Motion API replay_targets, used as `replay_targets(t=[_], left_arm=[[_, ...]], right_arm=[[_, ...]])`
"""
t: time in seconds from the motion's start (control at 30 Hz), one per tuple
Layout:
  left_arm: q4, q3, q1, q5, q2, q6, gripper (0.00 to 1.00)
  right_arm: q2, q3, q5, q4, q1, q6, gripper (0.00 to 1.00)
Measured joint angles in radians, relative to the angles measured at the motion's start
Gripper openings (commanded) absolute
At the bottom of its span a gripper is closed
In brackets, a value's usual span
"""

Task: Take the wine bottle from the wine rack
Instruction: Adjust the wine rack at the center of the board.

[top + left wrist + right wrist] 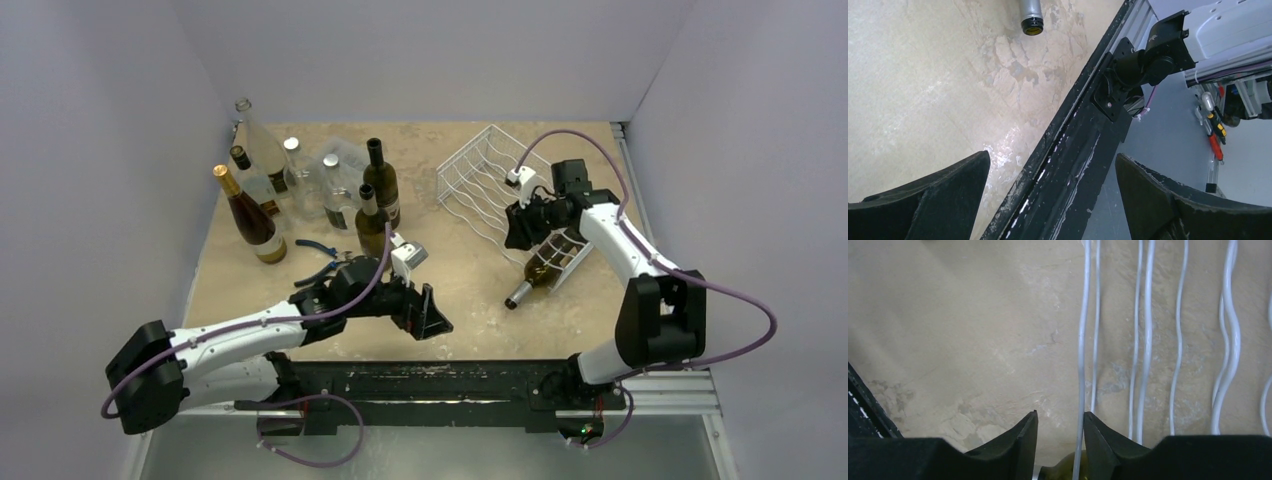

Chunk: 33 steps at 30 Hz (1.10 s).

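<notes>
- My right claw (1060,415) is up over the wine rack (478,170), fingers partly open, with only a slim gap between the tips.
- A white rack wire (1081,340) runs straight through that gap. The fingers don't pinch it.
- Low down between those fingers there's a glimpse of olive glass. I can't say whether it's touching me.
- My left claw (428,318) is spread wide and holds nothing. It hangs over the near edge of the surface (470,290), about midway along.
- From the left wrist I'm looking past both fingers at the black rail (1068,150) that runs along that near edge.
- The wine rack sits toward the far right corner of the surface, its wavy white cradles running across it.
- The wine bottle (548,265) is in the rack, lying on its side in a cradle at the rack's near end.
- Its neck pokes out past the rack, toward the near edge, with the mouth out above bare surface.
- The left wrist view catches that mouth at the top of the picture, well apart from my open fingers.
- Over at the far left stand a cluster of upright bottles (381,185), with blue-handled pliers (318,250) lying just nearer than them.
</notes>
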State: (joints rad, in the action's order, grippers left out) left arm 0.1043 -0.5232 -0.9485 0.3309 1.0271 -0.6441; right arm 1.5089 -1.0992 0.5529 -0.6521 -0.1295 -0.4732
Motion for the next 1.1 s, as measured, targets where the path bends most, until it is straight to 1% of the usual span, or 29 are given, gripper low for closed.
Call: replay_targets(t=[0.1,0.23,0.33,0.47,0.7,0.87,1.1], left_arm=[[0.020,-0.044,-0.037,-0.025,0.079,0.014,0.96],[0.072,-0.089,-0.082,-0.063,0.171,0.051,0.96],[0.129,-0.105,-0.111,-0.089,0.230,0.082,0.97],[0.206,-0.116,-0.143,-0.117,0.312,0.116,1.00],[0.253,-0.172,-0.190,-0.196,0.399,0.149,1.00],[0.301,-0.206,-0.211,-0.235,0.446,0.158,1.00],[0.412,-0.210,-0.211,-0.252,0.542,0.148,1.00]], right_arm=[[-0.045,0.006,0.027,0.003,-0.002,-0.005,0.59],[-0.173,0.029,0.079,0.003,-0.002,-0.019,0.70],[-0.272,0.051,0.129,0.014,0.019,-0.031,0.74],[-0.397,0.120,0.219,0.037,0.094,-0.036,0.82],[-0.537,0.211,0.349,0.071,0.213,-0.036,0.94],[-0.620,0.254,0.386,0.103,0.222,-0.024,0.96],[-0.651,0.260,0.388,0.154,0.223,0.017,0.96]])
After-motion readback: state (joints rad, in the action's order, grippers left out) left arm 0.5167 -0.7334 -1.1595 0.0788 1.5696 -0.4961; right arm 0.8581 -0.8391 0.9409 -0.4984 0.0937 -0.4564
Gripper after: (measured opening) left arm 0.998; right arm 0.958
